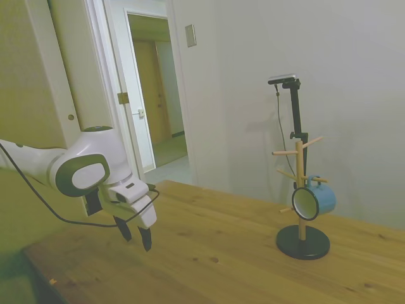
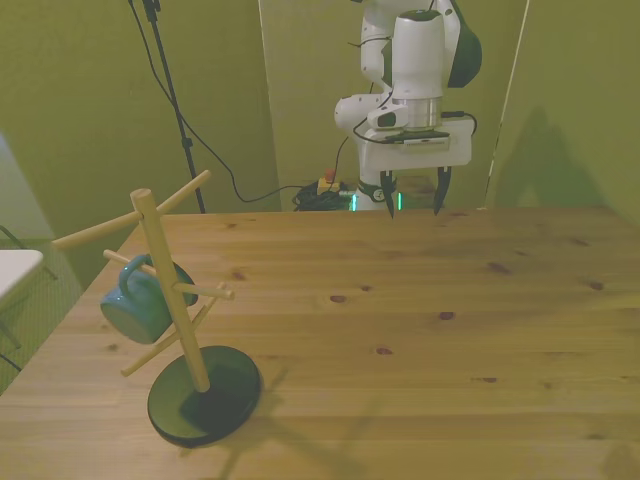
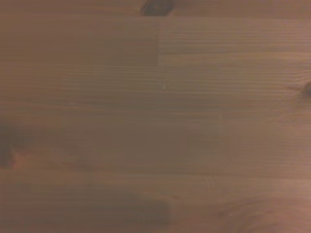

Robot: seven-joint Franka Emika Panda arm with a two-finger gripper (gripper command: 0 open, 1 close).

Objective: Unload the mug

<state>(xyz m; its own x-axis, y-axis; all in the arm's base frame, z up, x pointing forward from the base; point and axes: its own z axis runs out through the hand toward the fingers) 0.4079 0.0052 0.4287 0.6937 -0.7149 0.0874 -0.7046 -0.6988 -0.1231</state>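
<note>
A light blue mug [image 1: 314, 201] [image 2: 139, 299] hangs by its handle on a peg of a wooden mug tree [image 1: 300, 190] [image 2: 163, 280] with a round black base [image 2: 204, 395]. The tree stands at the front view's left, near the table's front edge. My gripper [image 1: 136, 234] [image 2: 412, 198] hovers open above the table's far edge, well away from the mug, with nothing between its fingers. The wrist view shows only bare wood grain.
The wooden table [image 2: 420, 330] stretches wide between the gripper and the mug tree. A doorway [image 1: 155, 95] and wall stand behind the table in the side view. Cables [image 2: 250, 195] hang beyond the far edge.
</note>
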